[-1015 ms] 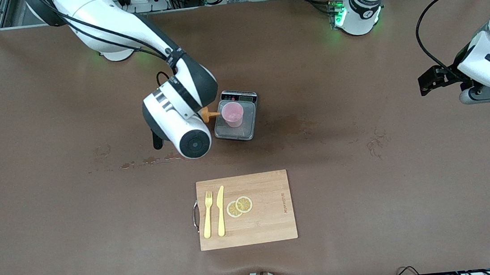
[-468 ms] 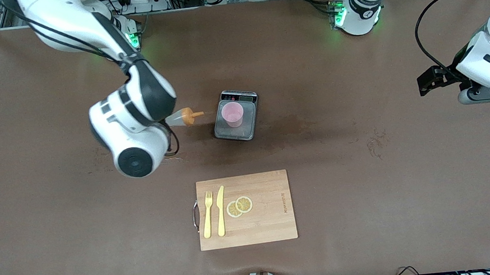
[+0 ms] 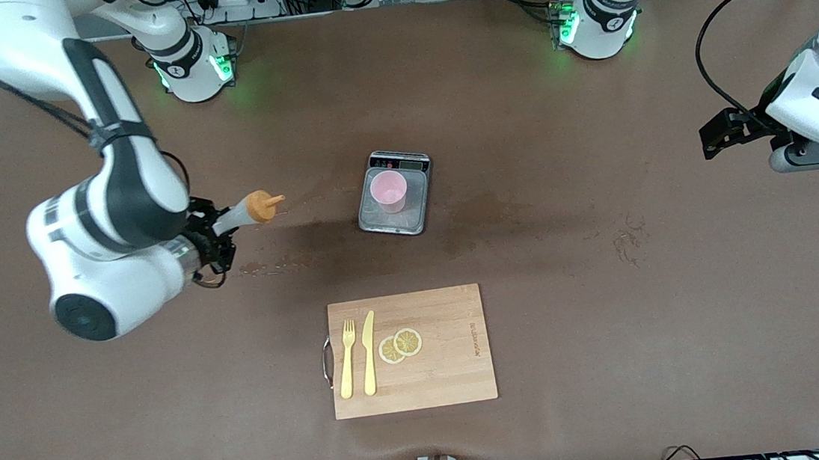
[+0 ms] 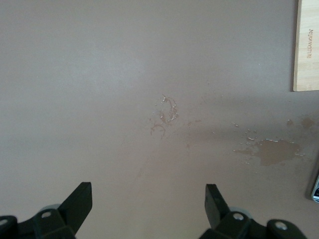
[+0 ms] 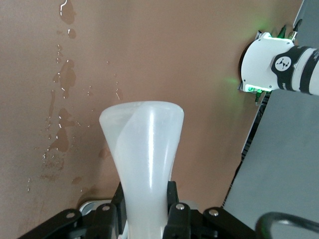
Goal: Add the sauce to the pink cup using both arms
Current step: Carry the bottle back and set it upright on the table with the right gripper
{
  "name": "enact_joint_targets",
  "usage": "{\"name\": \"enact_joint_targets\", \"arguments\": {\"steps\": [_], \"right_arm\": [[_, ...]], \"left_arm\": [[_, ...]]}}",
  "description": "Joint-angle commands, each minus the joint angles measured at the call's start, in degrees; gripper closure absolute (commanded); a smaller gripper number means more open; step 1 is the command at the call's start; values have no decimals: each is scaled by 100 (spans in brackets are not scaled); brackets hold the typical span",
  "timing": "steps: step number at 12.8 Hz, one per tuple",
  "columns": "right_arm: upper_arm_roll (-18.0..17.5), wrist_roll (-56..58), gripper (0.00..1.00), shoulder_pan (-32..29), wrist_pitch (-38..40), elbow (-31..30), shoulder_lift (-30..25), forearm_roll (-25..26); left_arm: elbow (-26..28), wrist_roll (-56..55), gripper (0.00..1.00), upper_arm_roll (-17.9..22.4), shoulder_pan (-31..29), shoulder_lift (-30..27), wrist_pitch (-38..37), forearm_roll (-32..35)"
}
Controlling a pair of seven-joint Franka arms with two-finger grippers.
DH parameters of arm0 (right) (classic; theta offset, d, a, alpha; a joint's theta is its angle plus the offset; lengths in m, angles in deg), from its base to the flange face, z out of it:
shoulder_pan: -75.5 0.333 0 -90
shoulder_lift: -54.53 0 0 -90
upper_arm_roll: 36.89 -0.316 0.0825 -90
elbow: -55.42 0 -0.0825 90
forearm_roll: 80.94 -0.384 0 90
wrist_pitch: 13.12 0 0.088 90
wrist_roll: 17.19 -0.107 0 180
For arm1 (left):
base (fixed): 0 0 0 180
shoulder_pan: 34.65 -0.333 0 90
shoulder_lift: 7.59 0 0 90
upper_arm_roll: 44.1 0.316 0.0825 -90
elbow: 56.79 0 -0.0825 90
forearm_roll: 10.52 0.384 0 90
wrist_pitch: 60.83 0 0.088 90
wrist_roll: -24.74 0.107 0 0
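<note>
Front view, read from its left edge, first shows the right arm (image 3: 109, 236), bent down over the desk (image 3: 581, 296) at its own end. The right tool (image 3: 211, 238) is clenched on the sauce bottle (image 3: 246, 212), which lies almost level in the air with its orange nozzle cap (image 3: 262, 206) pointing toward the pink cup (image 3: 388, 191). The bottle is over bare desk and well apart from the cup. Small wet spots (image 3: 263, 267) lie on the desk under and beside it.

Next comes the pink cup, upright on the steel scale (image 3: 396, 203) near the middle of the desk. I cannot see if sauce is inside it. Nearer to the camera lies the cutting board (image 3: 454, 376) with a yellow fork (image 3: 347, 360), a yellow knife (image 3: 369, 354) and two lemon slices (image 3: 399, 345).

Last is the left arm (image 3: 817, 97), which waits over its end of the desk. In the left wrist view the left tool (image 4: 149, 211) is released and holds nothing.

Judging from the bottle's distance from the cup and the spots, the pouring seems finished or stopped. What is probably left is to put the bottle down.
</note>
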State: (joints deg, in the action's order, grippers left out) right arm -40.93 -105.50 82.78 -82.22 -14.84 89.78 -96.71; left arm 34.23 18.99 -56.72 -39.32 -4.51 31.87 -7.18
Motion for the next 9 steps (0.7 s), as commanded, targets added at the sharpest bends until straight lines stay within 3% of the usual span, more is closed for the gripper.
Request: {"name": "enact_joint_targets", "arguments": {"steps": [1,9], "right_arm": [[-80,751,97,-708,195,-181,-142,-461],[-71,3247,92,-2106,239,-540,350,-1041]], "left_arm": [[57,12,0,5,-52,-140,3,-96],[74,82,0,49,-61,-176,-49,-96]]}}
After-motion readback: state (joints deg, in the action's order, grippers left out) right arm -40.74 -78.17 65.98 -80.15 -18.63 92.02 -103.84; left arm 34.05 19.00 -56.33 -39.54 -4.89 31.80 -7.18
